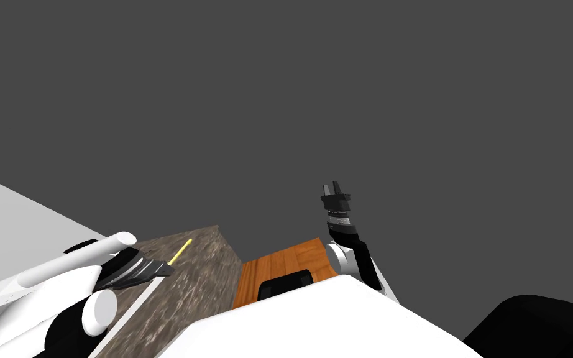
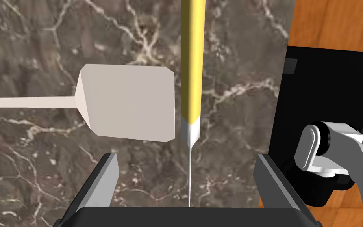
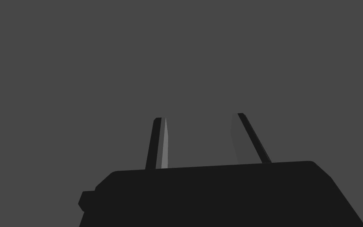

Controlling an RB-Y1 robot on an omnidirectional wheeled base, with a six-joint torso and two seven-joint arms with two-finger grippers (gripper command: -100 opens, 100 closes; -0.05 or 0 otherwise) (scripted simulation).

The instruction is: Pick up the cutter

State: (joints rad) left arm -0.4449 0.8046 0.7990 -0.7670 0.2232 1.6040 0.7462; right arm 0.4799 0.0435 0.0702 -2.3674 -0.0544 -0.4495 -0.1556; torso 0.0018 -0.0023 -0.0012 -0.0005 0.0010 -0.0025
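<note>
- Hovering above the marble counter at my left side, the left gripper has its fingers spread wide with nothing between them but stone and the tip of a blade.
- Lying furthest left of the two tools under that hand is a pale flat-headed tool. Its thin handle runs out sideways, away from the cutter, and its broad head stops just beside the cutter's shaft with a sliver of counter between them.
- Next comes the cutter, flat on the counter. It has a yellow handle and a white collar, and a fine blade points straight back at the gripper's body.
- Its long axis runs along the hand's line of sight and about midway between the two fingers, so the fingers stand on either side of it, across its thin width.
- I judge the coming move to be a short advance along that axis and down onto the yellow handle. The near finger would have to slip into the narrow gap by the pale tool's head.
- Both tools lie loose on the stone, in no holder.
- Past the counter's edge is a wooden floor.
- Furthest right, the right gripper is raised well apart from the counter, its fingers parted and empty. The left arm is plainly the nearer.
</note>
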